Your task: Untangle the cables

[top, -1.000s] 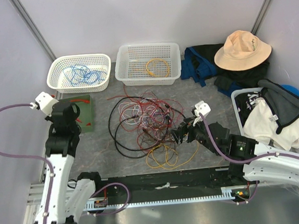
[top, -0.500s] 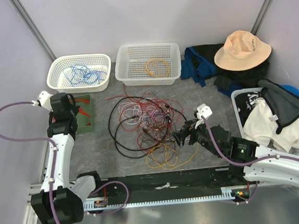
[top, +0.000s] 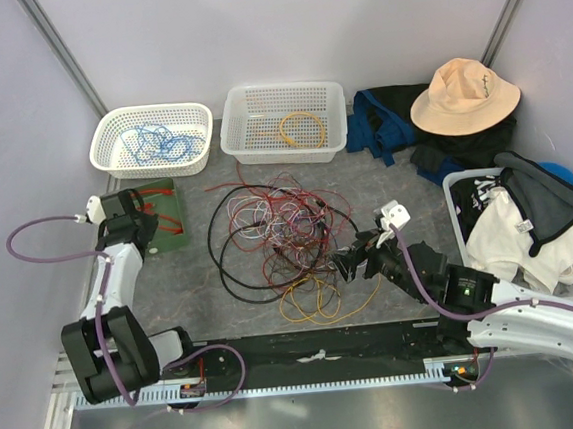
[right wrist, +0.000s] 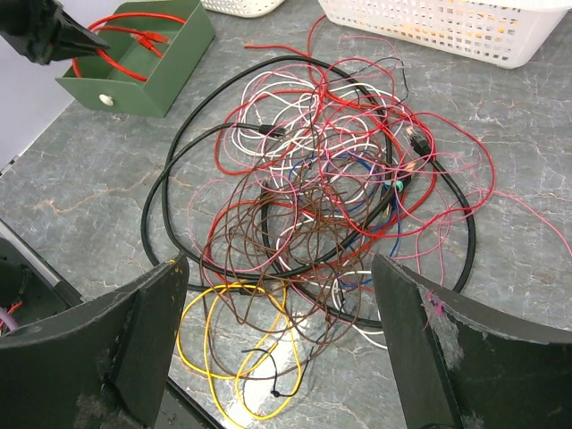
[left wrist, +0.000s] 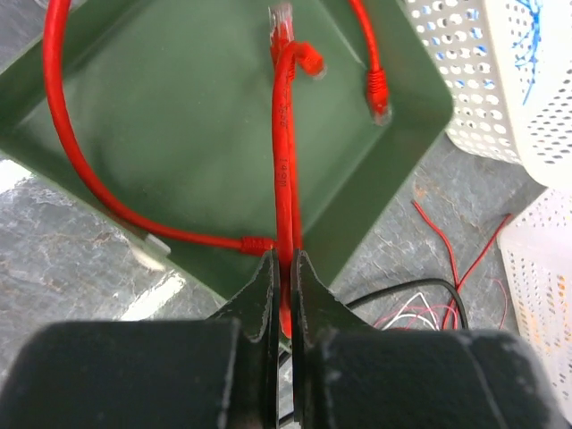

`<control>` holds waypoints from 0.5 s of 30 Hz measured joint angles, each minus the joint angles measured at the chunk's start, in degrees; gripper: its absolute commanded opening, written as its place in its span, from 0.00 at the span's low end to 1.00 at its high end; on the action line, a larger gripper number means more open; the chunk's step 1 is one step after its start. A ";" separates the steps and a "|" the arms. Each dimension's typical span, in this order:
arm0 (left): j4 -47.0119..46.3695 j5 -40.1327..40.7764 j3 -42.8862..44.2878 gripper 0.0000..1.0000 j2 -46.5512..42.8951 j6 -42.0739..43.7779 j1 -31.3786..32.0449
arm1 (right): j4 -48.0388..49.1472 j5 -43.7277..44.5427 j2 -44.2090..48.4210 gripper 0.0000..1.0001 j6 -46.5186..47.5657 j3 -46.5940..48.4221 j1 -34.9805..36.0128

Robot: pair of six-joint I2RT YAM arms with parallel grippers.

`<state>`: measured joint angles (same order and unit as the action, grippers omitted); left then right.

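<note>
The cables (top: pixel 278 237) lie in a tangled heap at mid-table: thin red, maroon, white, blue and pink wires, a thick black loop (top: pixel 220 255) and a yellow one (top: pixel 314 297). The heap fills the right wrist view (right wrist: pixel 331 179). My right gripper (top: pixel 343 265) is open wide and empty just right of the heap, its jaws (right wrist: pixel 279 268) framing the yellow loop (right wrist: pixel 214 349). My left gripper (top: pixel 145 225) is over the green tray (top: pixel 173 239). It (left wrist: pixel 284 259) is shut on a red cable (left wrist: pixel 284 161) that runs into the tray (left wrist: pixel 179 134).
A white basket (top: pixel 108 130) holding a blue cable and another (top: pixel 281 89) holding an orange cable stand at the back. A tan hat (top: pixel 462 94) on dark clothes lies back right. A white bin (top: pixel 455 185) of clothes stands at the right.
My left arm has folded down and its gripper has sunk toward the green tray, with the red cable. My right gripper has shifted slightly and stays open.
</note>
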<state>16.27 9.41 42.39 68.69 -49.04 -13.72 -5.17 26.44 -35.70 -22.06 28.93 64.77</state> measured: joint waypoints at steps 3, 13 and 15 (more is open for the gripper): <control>-0.57 -2.16 0.39 0.42 3.32 -0.52 -1.84 | -0.02 0.00 0.39 0.91 0.00 -0.04 0.00; 4.98 -3.54 7.23 0.78 5.25 -0.55 -4.92 | 0.11 0.17 0.33 0.91 0.00 -0.09 0.00; 6.36 -3.30 8.35 0.99 3.32 -0.72 -4.92 | 0.33 0.13 -0.31 0.91 0.00 -0.09 0.00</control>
<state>22.63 6.11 50.74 72.01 -49.76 -18.63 -4.84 26.57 -36.01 -22.06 28.84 64.77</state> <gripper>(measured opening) 0.764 0.913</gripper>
